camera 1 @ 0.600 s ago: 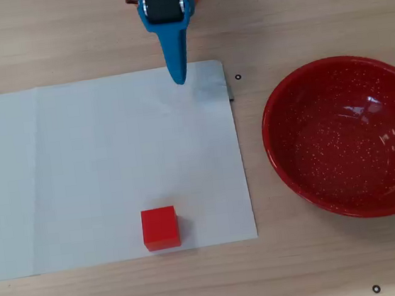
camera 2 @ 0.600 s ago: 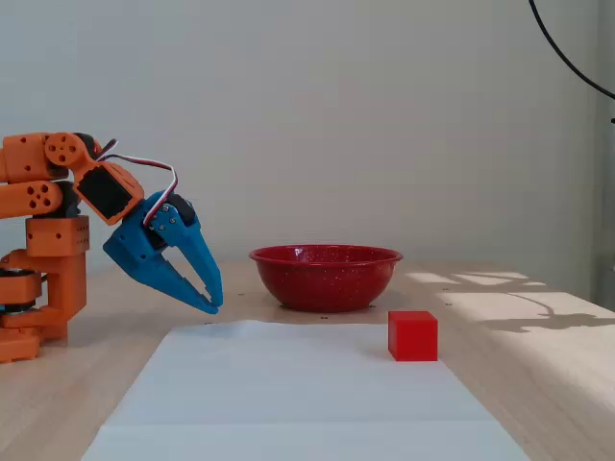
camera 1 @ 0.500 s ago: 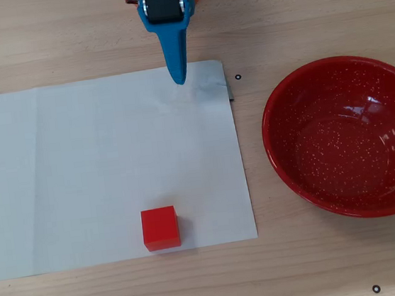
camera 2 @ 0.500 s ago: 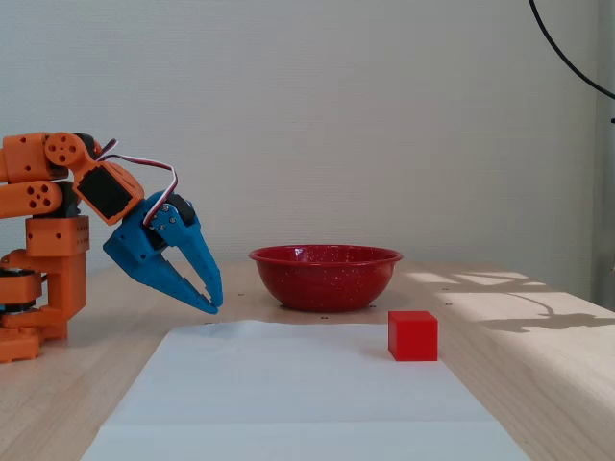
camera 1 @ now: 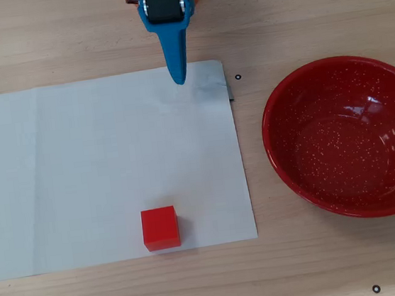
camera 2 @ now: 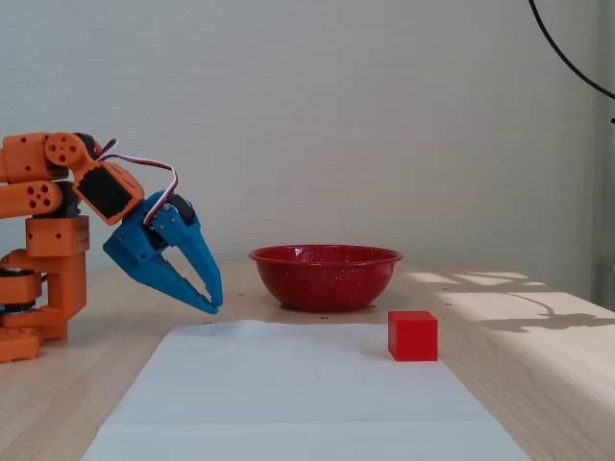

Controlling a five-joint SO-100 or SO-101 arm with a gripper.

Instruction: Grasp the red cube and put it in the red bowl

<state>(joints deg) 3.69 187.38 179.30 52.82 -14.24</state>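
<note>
The red cube (camera 1: 160, 228) sits on a white paper sheet (camera 1: 79, 176) near the sheet's front edge in the overhead view; in the fixed view the cube (camera 2: 413, 335) stands at the right of the sheet. The red bowl (camera 1: 346, 138) with white speckles rests empty on the wooden table to the right of the sheet; in the fixed view the bowl (camera 2: 325, 279) is behind the cube. My blue gripper (camera 1: 179, 78) hangs over the sheet's far edge, well away from the cube. In the fixed view the gripper (camera 2: 213, 305) points down, tips together, holding nothing, just above the table.
The orange arm base (camera 2: 43, 259) stands at the left of the fixed view. The sheet (camera 2: 288, 384) covers much of the wooden table (camera 1: 304, 271). Small black marks (camera 1: 238, 77) dot the tabletop. A black cable (camera 2: 567, 58) hangs at the top right.
</note>
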